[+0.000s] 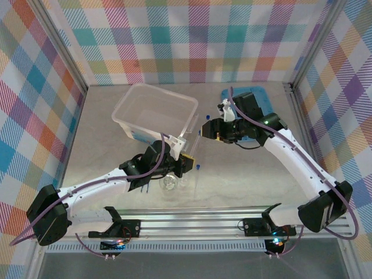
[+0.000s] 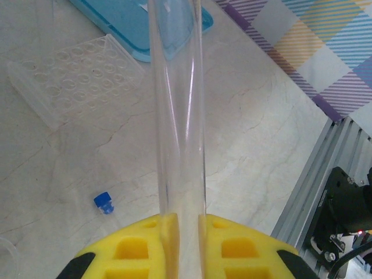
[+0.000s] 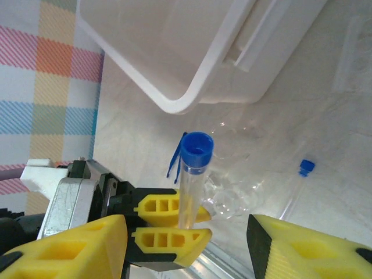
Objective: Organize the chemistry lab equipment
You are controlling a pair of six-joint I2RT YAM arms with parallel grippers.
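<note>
Left pincer (image 2: 181, 224): clamped on the bare end of a thin clear tube with a blue cap (image 3: 189, 186), one pad on each side. The tube's long axis runs straight out past my fingertips. The capped end is the far one, tilted up toward my right pincer (image 3: 192, 256). Right jaws stand apart with nothing between them, one either side of the capped end and short of touching it.

Just below the left pincer on the table are a round clear glass flask (image 3: 232, 195) and dark blue tweezers (image 3: 174, 157). A second capped tube (image 3: 303, 168) lies flat a bit further out. To the left of the held tube is the large translucent plastic box (image 3: 192, 52). Off to the side, further away, are a clear well plate (image 2: 75, 75) and then a flat blue lid (image 2: 133, 23).

My read on the step: tube picked, mid-transfer, probably a hand-off to the right or a drop into the box. For a hand-off, the right should close square across the axis just under the cap before the left lets go. The wall is slick, so centre it.
</note>
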